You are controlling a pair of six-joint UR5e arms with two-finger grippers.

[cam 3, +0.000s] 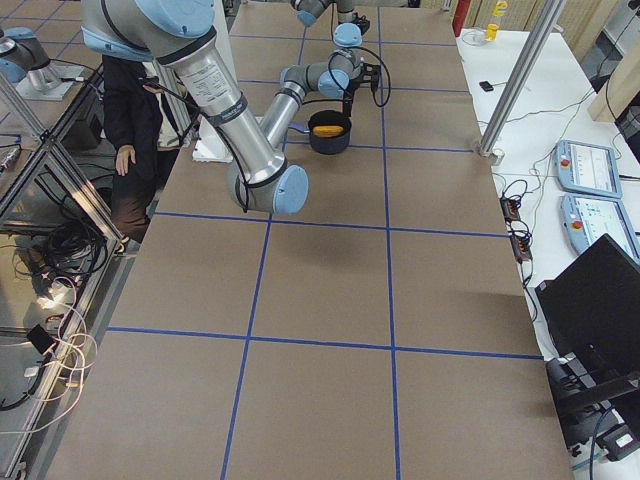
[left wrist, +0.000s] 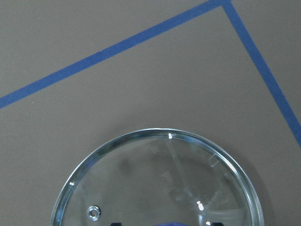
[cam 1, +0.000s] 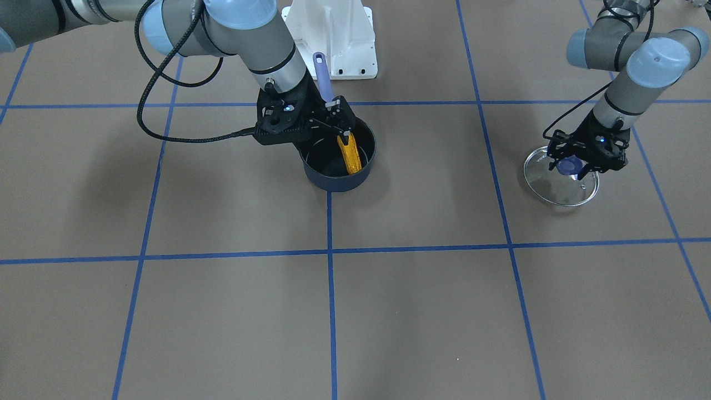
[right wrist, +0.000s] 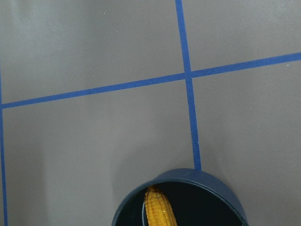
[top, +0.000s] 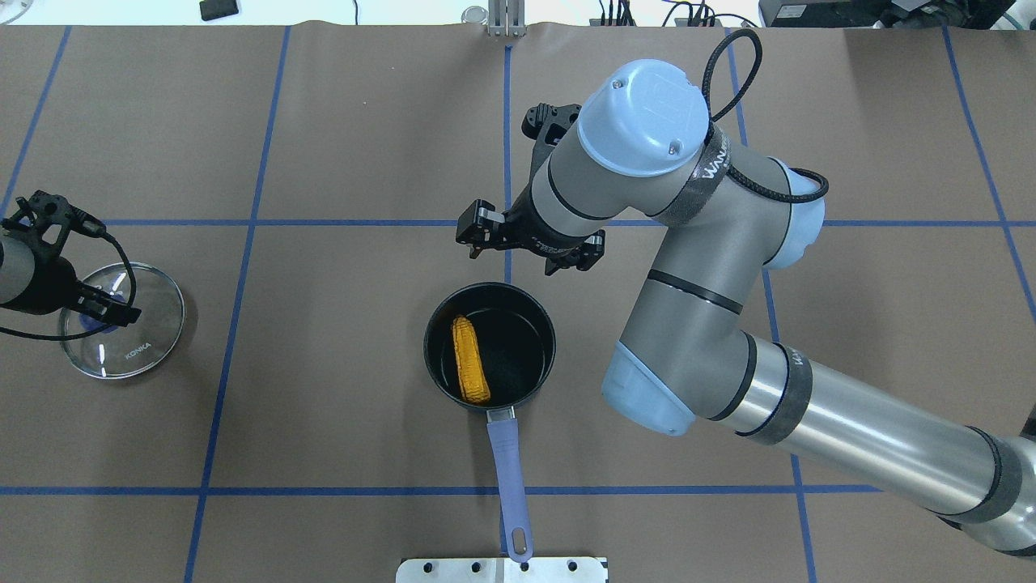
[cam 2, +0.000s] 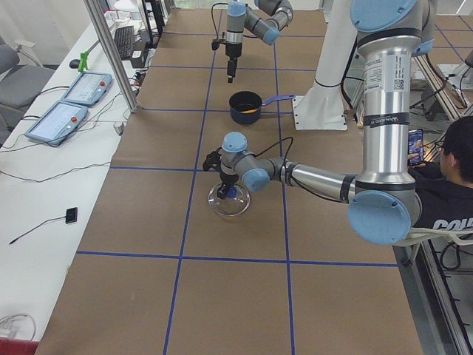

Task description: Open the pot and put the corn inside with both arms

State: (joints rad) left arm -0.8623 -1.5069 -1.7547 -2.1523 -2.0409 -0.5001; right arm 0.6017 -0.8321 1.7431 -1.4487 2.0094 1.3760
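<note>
The dark blue pot (top: 551,341) stands open mid-table, its purple handle (top: 508,470) pointing toward the robot. The yellow corn (top: 470,360) lies flat inside it, also seen in the front view (cam 1: 350,156) and the right wrist view (right wrist: 160,212). My right gripper (cam 1: 340,119) hangs above the pot, looks open and holds nothing. The glass lid (top: 142,344) lies flat on the table far to the left. My left gripper (cam 1: 572,165) is low over its blue knob (left wrist: 178,223). The fingers are closed on the knob, so it is holding the lid.
The white arm base plate (cam 1: 333,39) stands just behind the pot handle. Blue tape lines (cam 1: 330,253) grid the brown table. A person (cam 2: 451,185) sits beyond the robot's side. Control pendants (cam 2: 74,89) lie on a side bench.
</note>
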